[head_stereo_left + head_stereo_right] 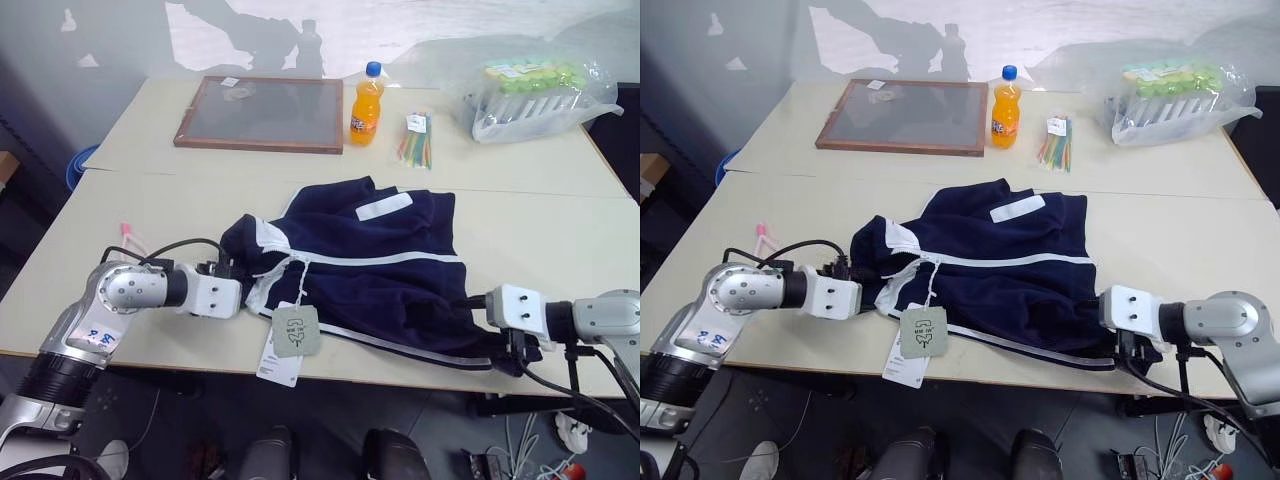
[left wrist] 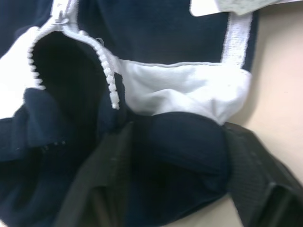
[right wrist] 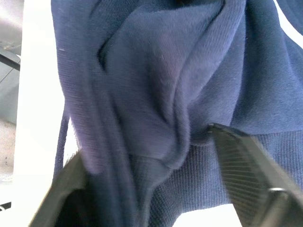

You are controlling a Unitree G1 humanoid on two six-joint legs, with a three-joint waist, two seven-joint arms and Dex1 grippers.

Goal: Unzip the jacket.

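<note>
Orange bottle (image 1: 366, 104) behind jacket (image 1: 380, 270)

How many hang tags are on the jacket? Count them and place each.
2. A grey-green tag hangs on a string at the jacket's front edge; a white tag lies partly under it, over the table edge. More may be hidden in folds.

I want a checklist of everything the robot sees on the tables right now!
Surface: two beige tables pushed together.
Job's things: navy jacket, zipper parted at the collar; hang tags over the near edge.
Clutter: orange soda bottle, framed board, colored sticks, bagged tubes.
Grippers: left gripper fingers straddle collar fabric; right gripper fingers straddle hem.
Cables: black, on both arms.
Surroundings: grey floor.
</note>
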